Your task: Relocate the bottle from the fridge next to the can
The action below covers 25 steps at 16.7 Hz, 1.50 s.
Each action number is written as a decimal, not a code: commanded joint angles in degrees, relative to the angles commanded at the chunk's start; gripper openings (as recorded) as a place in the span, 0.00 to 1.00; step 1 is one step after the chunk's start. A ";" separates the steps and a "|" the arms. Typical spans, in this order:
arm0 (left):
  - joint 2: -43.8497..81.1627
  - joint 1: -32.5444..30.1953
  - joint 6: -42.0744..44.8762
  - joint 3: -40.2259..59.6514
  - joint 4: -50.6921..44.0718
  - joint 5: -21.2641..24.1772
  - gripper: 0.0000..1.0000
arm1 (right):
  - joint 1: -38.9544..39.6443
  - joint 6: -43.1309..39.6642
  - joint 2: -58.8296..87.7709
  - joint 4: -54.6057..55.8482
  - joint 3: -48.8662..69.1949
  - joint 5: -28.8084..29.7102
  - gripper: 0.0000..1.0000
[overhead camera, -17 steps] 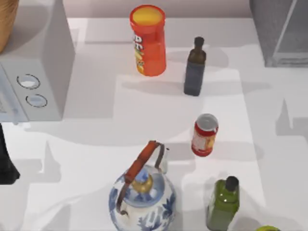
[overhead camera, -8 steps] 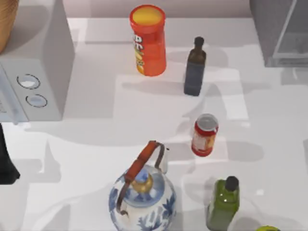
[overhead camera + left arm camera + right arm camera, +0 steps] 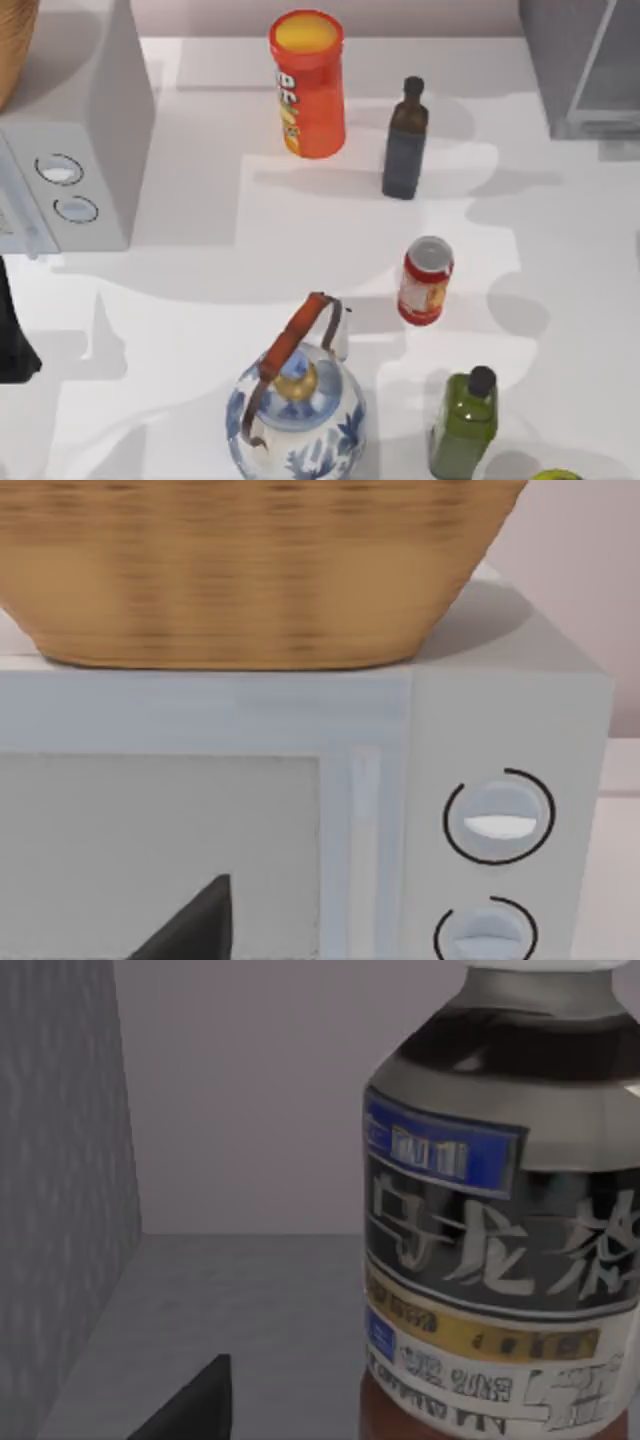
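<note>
**Bottle close before the right wrist, inside the fridge**

The bottle [image 3: 500,1260] stands upright on the grey floor of the fridge [image 3: 580,70], which sits at the surface's [image 3: 200,280] far right corner. A dark tip of the right gripper's fingers [image 3: 195,1405] lies near it; I cannot tell their spread. The can [image 3: 426,280] stands mid-surface. The left arm [image 3: 12,330] is parked before the pale dial box [image 3: 500,820], its fingers' spread unreadable too.

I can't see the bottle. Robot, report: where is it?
Right gripper inside fridge, close beside bottle. Left gripper parked facing microwave. Can waits mid-table, nothing blocking.
</note>
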 joint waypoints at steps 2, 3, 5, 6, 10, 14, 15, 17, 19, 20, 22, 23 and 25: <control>0.00 0.00 0.00 0.00 0.00 0.00 1.00 | 0.00 0.00 0.00 0.00 0.00 0.00 1.00; 0.00 0.00 0.00 0.00 0.00 0.00 1.00 | 0.00 0.00 0.00 0.00 0.00 0.00 1.00; 0.00 0.00 0.00 0.00 0.00 0.00 1.00 | 0.31 -0.01 -0.03 -0.20 -0.08 0.10 1.00; 0.00 0.00 0.00 0.00 0.00 0.00 1.00 | 0.33 -0.02 0.39 -0.48 0.68 0.21 1.00; 0.00 0.00 0.00 0.00 0.00 0.00 1.00 | 0.79 -0.04 4.30 -3.44 7.74 0.87 1.00; 0.00 0.00 0.00 0.00 0.00 0.00 1.00 | 1.41 -0.07 8.31 -6.86 15.23 1.53 1.00; 0.00 0.00 0.00 0.00 0.00 0.00 1.00 | 1.49 -0.08 8.79 -7.28 16.05 1.61 1.00; 0.00 0.00 0.00 0.00 0.00 0.00 1.00 | 1.52 -0.08 8.91 -7.39 16.27 1.64 1.00; 0.00 0.00 0.00 0.00 0.00 0.00 1.00 | 1.52 -0.08 8.91 -7.39 16.27 1.64 1.00; 0.00 0.00 0.00 0.00 0.00 0.00 1.00 | 1.52 -0.08 8.91 -7.39 16.27 1.64 0.92; 0.00 0.00 0.00 0.00 0.00 0.00 1.00 | 1.52 -0.08 8.91 -7.39 16.27 1.64 0.77; 0.00 0.00 0.00 0.00 0.00 0.00 1.00 | 1.52 -0.08 8.91 -7.39 16.27 1.64 0.70; 0.00 0.00 0.00 0.00 0.00 0.00 1.00 | 1.52 -0.08 8.91 -7.39 16.27 1.64 0.55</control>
